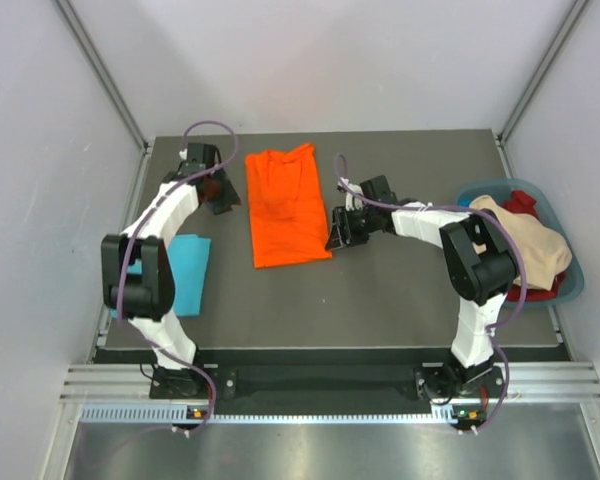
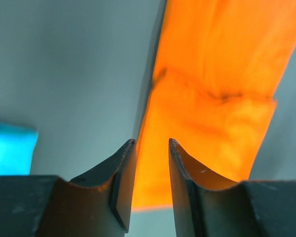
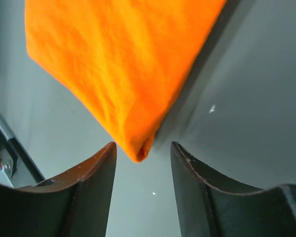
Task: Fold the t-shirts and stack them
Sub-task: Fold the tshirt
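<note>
The orange t-shirt [image 1: 285, 205] lies folded lengthwise into a narrow strip, laid from the counter's centre toward 12 o'clock in the overhead view. The step in hand is judged to be the gap between folds: the long fold is made, the short one is not yet.

The left fingers [image 2: 121, 182] are seen apart at the strip's 9 o'clock edge, with nothing clamped. The right fingers [image 3: 96, 182] are likewise apart, just short of the near corner at the strip's 4 o'clock side, with the cloth not gripped.

One end of the strip would next have to be pinched at both corners and carried over the other end. The packet could then be stacked with the blue t-shirt [image 1: 185, 272], which lies folded at 9 o'clock.

The counter [image 1: 380, 300] is dark, matte and flat. A blue basket [image 1: 576, 278] of beige and red clothes [image 1: 525, 245] sits at 3 o'clock. Pale walls [image 1: 40, 150] enclose the counter on three sides.
</note>
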Motion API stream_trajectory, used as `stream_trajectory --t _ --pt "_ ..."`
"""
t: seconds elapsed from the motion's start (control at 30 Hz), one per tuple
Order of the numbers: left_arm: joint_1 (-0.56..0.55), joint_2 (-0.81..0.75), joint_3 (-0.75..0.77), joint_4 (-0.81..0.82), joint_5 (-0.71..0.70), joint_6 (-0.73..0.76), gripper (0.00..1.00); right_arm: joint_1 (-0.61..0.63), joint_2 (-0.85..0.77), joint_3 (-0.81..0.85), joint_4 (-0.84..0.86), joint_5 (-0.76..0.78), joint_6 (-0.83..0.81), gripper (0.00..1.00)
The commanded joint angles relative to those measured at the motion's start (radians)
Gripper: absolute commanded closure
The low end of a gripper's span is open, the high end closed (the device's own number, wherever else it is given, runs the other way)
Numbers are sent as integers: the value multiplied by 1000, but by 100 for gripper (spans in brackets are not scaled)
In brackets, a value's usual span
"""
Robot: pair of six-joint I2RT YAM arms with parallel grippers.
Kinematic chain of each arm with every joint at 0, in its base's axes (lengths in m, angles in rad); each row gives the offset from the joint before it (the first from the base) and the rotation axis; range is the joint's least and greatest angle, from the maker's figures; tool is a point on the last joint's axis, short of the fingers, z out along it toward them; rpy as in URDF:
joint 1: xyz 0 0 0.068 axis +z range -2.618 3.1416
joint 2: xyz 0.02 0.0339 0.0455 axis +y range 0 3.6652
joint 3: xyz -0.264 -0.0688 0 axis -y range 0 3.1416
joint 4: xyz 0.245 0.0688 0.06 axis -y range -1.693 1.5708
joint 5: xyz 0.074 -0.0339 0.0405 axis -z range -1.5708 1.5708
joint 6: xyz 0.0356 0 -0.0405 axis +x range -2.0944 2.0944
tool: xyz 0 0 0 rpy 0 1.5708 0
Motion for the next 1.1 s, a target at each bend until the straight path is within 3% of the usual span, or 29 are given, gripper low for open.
stream_trajectory --t 0.0,0.13,0.3,0.6,0.83,0.97,1.0,1.07 --pt "-5 -137 -185 -10 59 19 61 -6 -51 -32 82 -72 -16 52" --pt "-11 -221 -371 87 194 -12 59 -5 -60 -49 52 -26 -33 54" --pt "-33 -223 -483 153 225 -23 58 0 -53 -75 75 -37 -33 58" --pt "-45 -199 -534 202 248 -24 59 0 -28 -87 153 -86 3 61" --pt "-48 -154 -549 217 254 -23 65 4 -2 -82 188 -126 29 67" --pt "-47 -139 -560 216 256 -21 80 4 -6 -105 184 -122 30 68" --pt "-47 -139 -565 216 254 -23 91 4 -10 -112 182 -119 30 69" --pt "-50 -134 -566 208 248 -24 100 6 -14 -128 185 -106 29 68"
